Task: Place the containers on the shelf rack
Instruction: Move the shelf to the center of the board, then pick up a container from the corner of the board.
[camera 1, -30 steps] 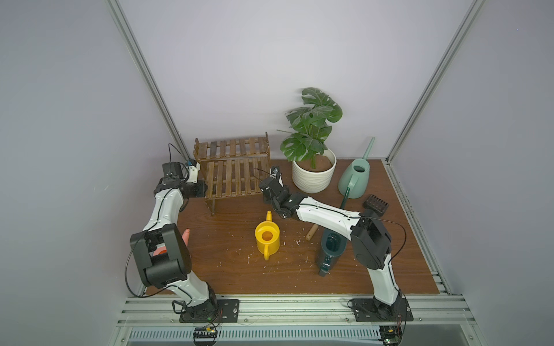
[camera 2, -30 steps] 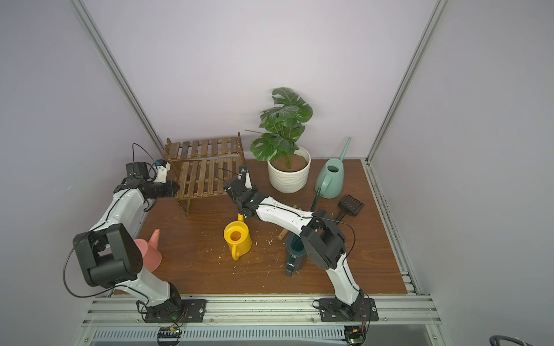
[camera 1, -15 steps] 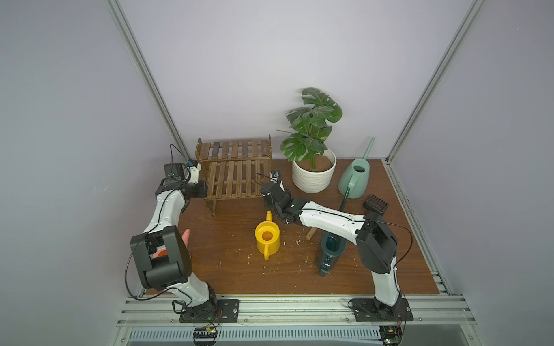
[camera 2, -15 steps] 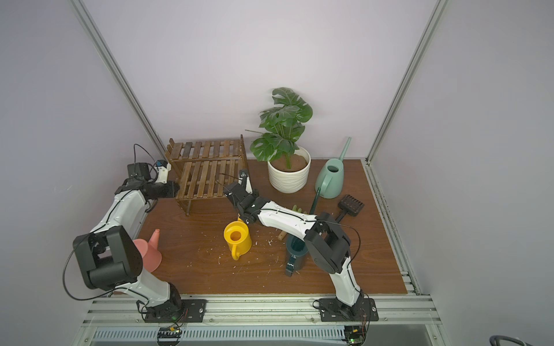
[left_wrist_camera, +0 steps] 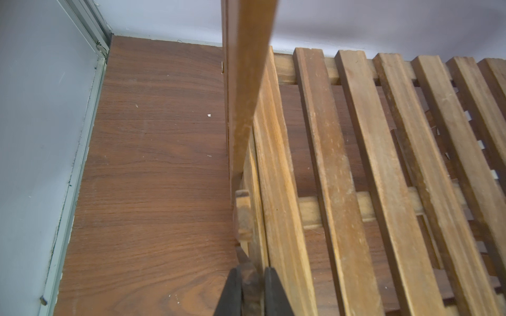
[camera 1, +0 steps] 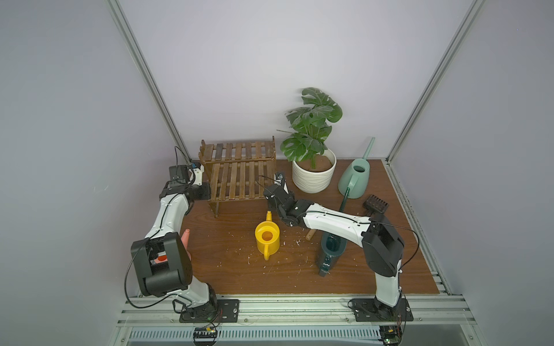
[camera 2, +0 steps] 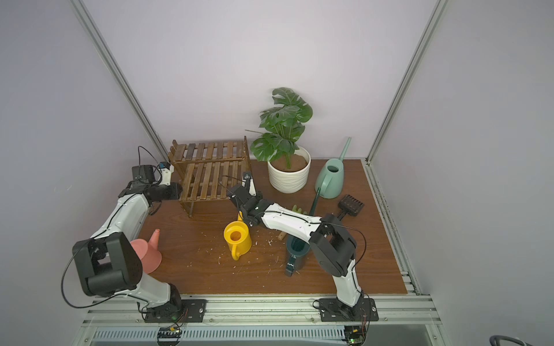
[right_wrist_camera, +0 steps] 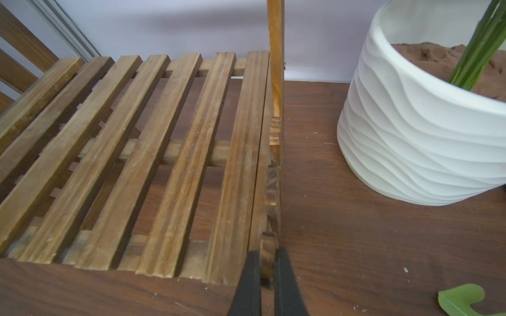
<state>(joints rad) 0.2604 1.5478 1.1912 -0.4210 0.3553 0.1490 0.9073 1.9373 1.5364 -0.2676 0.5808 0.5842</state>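
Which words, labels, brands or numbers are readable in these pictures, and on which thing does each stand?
No text can be read.
In the right wrist view the shelf rack has dark marks on its side rail, perhaps letters, but too blurred to read.
No other writing shows.

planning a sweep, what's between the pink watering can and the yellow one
Just bare tabletop with a few white specks, in both top views, between the pink watering can and yellow watering can.
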